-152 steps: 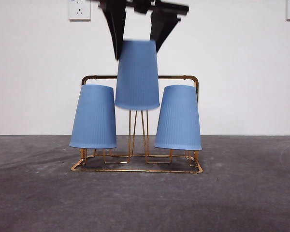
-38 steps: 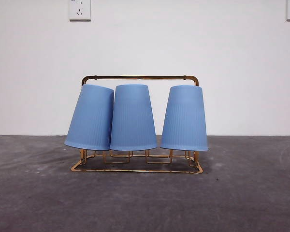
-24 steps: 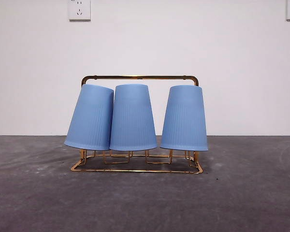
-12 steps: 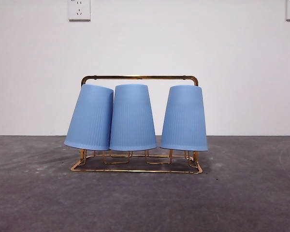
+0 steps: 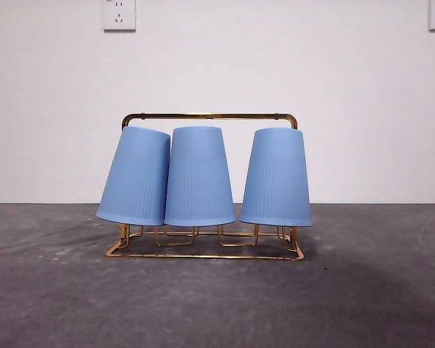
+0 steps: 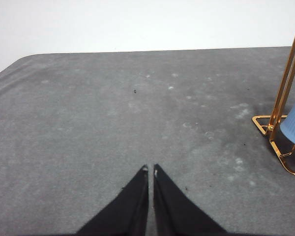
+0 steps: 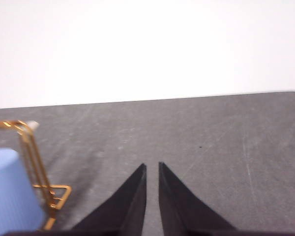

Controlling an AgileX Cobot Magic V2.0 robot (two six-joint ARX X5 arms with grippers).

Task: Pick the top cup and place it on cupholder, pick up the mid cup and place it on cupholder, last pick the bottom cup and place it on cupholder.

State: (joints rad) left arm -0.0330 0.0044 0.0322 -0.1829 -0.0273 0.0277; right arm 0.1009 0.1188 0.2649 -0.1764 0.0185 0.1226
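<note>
Gold wire cupholder (image 5: pixel 209 116): sitting on the grey table (image 5: pixel 217 304) near the middle, its arched top bar showing above the cups and its rectangular base lying flat on the surface.
Left cup (image 5: pixel 135 176): hanging upside down on the cupholder's left side, tilting so its rim is swinging out to the left; its right edge is touching the middle cup.
Middle cup (image 5: pixel 199 176): sitting upside down and upright on the cupholder, pressing against the left cup.
Right cup (image 5: pixel 276 177): sitting upside down on the right side, standing apart from the middle cup with a clear gap between them.
Left tool (image 6: pixel 150 170): hovering low over bare table, well to the left of the cupholder; its jaws are nearly touching, with only a sliver between the tips, and are gripping nothing. One corner of the cupholder and the rim of the left cup are showing at the edge of its wrist view.
Right tool (image 7: pixel 152 166): hovering over bare table to the right of the cupholder; its jaws are standing narrowly apart and are gripping nothing.
Wall (image 5: pixel 348 87): rising white behind the table, carrying two sockets (image 5: pixel 119 14) high up.
</note>
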